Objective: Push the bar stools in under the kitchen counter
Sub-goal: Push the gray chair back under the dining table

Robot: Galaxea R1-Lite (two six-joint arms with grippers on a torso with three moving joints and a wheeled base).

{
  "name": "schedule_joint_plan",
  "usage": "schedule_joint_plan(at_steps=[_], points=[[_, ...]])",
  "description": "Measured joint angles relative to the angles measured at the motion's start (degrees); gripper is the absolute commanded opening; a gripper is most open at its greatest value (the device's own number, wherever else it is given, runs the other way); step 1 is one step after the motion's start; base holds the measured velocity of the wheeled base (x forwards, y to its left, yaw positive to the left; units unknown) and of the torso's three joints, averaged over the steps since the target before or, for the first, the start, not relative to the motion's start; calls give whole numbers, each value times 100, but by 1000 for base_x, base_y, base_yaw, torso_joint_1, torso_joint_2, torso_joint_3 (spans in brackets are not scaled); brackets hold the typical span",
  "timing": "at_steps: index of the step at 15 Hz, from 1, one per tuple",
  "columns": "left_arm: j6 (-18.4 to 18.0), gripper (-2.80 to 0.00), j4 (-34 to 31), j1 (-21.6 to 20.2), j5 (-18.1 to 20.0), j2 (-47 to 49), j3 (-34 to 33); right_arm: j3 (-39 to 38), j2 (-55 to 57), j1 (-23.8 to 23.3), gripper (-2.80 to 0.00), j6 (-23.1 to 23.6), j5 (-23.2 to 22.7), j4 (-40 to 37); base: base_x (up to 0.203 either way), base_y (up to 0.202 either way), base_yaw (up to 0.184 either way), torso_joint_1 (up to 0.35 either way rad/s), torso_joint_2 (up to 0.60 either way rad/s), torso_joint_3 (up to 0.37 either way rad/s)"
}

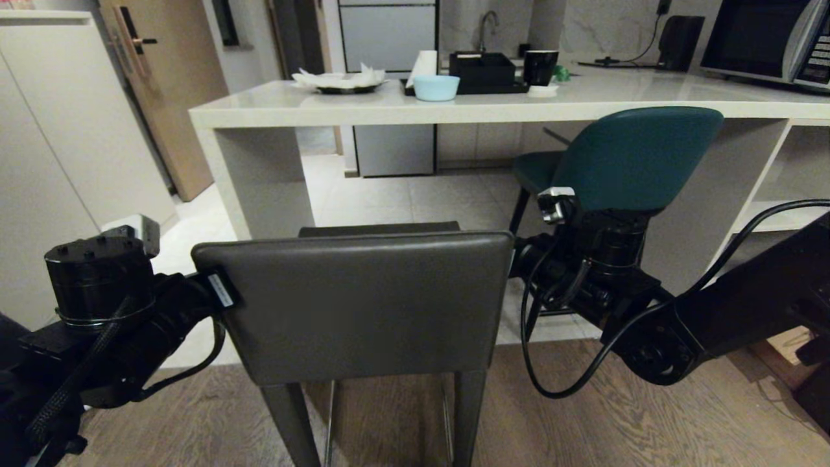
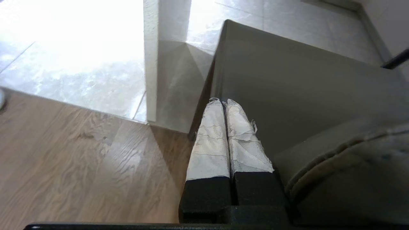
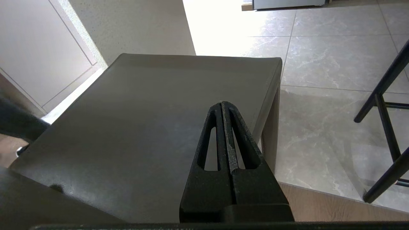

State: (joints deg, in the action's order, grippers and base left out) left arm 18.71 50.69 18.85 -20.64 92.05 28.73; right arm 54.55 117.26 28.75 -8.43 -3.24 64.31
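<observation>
While the grey leather stool (image 1: pixel 353 305) stands out on the wood floor (image 1: pixel 616 421), short of the bench (image 1: pixel 454 110), both arms flank its low square back; the left tool (image 2: pixel 225 105) has its taped fingers (image 2: pixel 209 143) pressed together, empty, over the seat's left edge; the right tool (image 3: pixel 223 107) is likewise shut on nothing, over the seat near its right edge. From both tools the stool's way in lies straight ahead, toward the open bay between the bench's slab side panel (image 1: pixel 259 181) and the teal stool (image 1: pixel 622 159), which already sits partly beneath the top. I judge the push must stay square; the panel stands just beside the seat's left front corner, so any drift leftward could catch it; the teal stool's black legs (image 3: pixel 383 105) stand near on the right.
</observation>
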Motion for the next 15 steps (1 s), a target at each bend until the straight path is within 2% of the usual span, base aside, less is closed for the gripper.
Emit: schedule_joint_plan(at_steps=[7, 10, 12, 14, 15], points=[[28, -280, 117, -254, 218, -850, -423, -45, -613, -643, -280, -262, 28, -293, 0, 0, 0, 0, 0, 0], [8, -280, 105, -424, 586, -1367, -472, -319, -1044, -731, -280, -279, 41, -525, 0, 0, 0, 0, 0, 0], [-106, -280, 94, -513, 969, -1658, -811, -768, -1426, -723, -280, -279, 40, -578, 0, 0, 0, 0, 0, 0], [-234, -280, 124, -540, 1565, -1841, -1175, -1332, -1826, -399, -280, -270, 12, -652, 0, 0, 0, 0, 0, 0], [-251, -280, 164, -543, 1731, -1851, -1250, -1577, -2056, -125, -280, -264, -52, -788, 0, 0, 0, 0, 0, 0]])
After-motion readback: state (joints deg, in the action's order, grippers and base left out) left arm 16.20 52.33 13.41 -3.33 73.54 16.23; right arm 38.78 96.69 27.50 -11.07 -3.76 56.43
